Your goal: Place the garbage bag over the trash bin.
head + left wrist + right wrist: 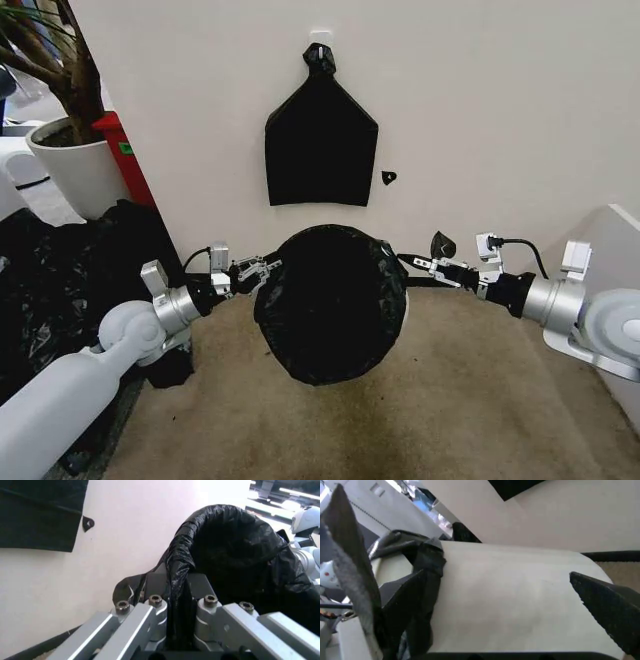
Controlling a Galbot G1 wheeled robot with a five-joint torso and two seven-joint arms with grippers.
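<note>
At frame centre the garbage bag (330, 300) drapes the trash bin (520, 603). Your left hand (262, 270) pinches its rim; your right hand (425, 263) stands spread beside the bin (holding nothing). Draw the pinched edge down evenly, without tearing.

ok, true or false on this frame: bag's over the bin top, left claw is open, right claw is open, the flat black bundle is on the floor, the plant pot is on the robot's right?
1. The garbage bag covers the top of the trash bin. True.
2. The left claw is open, clear of the bag. False: it is shut on the bag's edge.
3. The right claw is open beside the bin. True.
4. The flat black bundle lies on the floor. False: it hangs on the wall behind the bin.
5. The plant pot stands to the robot's right. False: it is on its left.
</note>
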